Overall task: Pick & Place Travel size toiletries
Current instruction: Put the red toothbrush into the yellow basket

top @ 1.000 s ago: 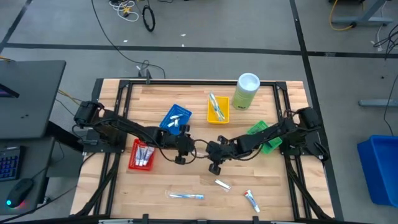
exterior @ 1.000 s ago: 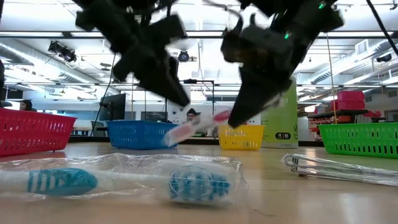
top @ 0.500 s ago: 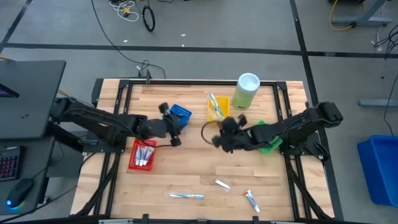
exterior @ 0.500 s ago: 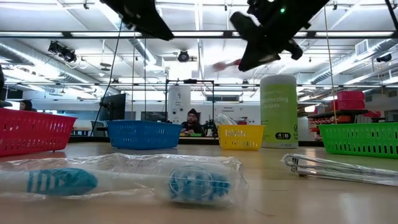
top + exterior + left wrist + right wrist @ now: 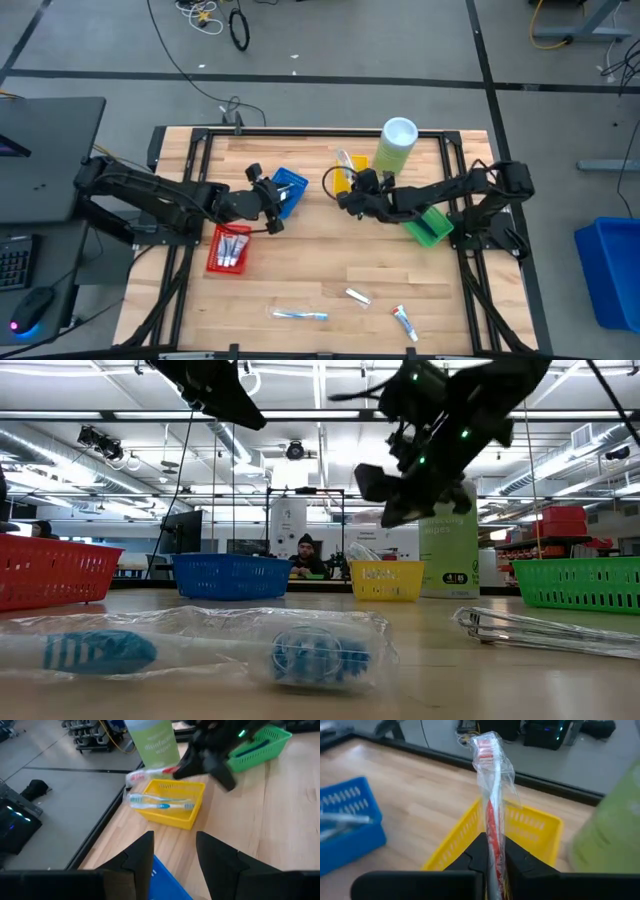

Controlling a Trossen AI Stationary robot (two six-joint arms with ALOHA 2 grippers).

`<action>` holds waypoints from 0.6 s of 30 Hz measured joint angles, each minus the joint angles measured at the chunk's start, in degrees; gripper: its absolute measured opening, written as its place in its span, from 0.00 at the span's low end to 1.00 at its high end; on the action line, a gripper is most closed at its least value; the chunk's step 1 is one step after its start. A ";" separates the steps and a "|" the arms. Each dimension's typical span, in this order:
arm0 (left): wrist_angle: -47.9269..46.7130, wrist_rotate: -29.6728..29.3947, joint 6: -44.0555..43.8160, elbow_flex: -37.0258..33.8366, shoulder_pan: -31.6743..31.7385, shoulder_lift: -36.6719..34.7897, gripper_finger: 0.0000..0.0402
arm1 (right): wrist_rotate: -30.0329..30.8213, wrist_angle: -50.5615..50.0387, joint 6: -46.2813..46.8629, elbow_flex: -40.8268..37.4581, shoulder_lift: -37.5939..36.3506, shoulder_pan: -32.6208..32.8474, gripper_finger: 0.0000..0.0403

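Note:
My right gripper (image 5: 347, 196) is shut on a red-and-white toothbrush (image 5: 491, 790) in a clear wrapper. It holds the brush above the yellow tray (image 5: 176, 818), where a teal toothbrush (image 5: 161, 805) lies across the inside. The held toothbrush (image 5: 149, 771) also shows in the left wrist view, in front of the pale-green canister (image 5: 396, 146). My left gripper (image 5: 175, 862) is open with nothing between its fingers, raised over the blue tray (image 5: 291, 184). On the near part of the table lie a wrapped blue toothbrush (image 5: 300, 315), a small packet (image 5: 358, 296) and a tube (image 5: 405, 321). My right gripper pinches the wrapped toothbrush by its handle (image 5: 494, 851) between the two fingers. The brush runs on in line with the fingers, its head end (image 5: 485, 744) away from them. It is lifted clear above the yellow tray, slanting slightly.
A red tray (image 5: 227, 249) with white tubes stands at the left, and a green tray (image 5: 432, 226) under the right arm. The canister stands just right of the yellow tray. Bare wood lies in the table's middle.
The two grippers stood close together at the table's middle with the toothbrush between them. My right gripper has carried it up and toward the far edge, over the yellow tray, rolling its wrist. My left gripper, open throughout, has risen and drawn back toward the blue tray.

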 joint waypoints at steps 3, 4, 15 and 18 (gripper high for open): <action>0.28 -0.05 -0.33 0.00 0.00 0.00 0.39 | -1.96 5.73 -1.15 -2.20 0.80 -2.09 0.08; 0.51 -0.08 -0.35 0.00 0.00 0.00 0.39 | -3.74 7.66 -1.76 -2.83 1.07 -2.74 0.08; 0.08 0.16 -1.20 0.00 0.02 0.00 0.39 | -13.62 19.41 -8.08 -9.65 2.68 -7.92 0.12; 0.09 0.16 -1.24 0.00 0.02 0.00 0.39 | -14.75 21.78 -12.04 -9.80 2.87 -8.20 0.16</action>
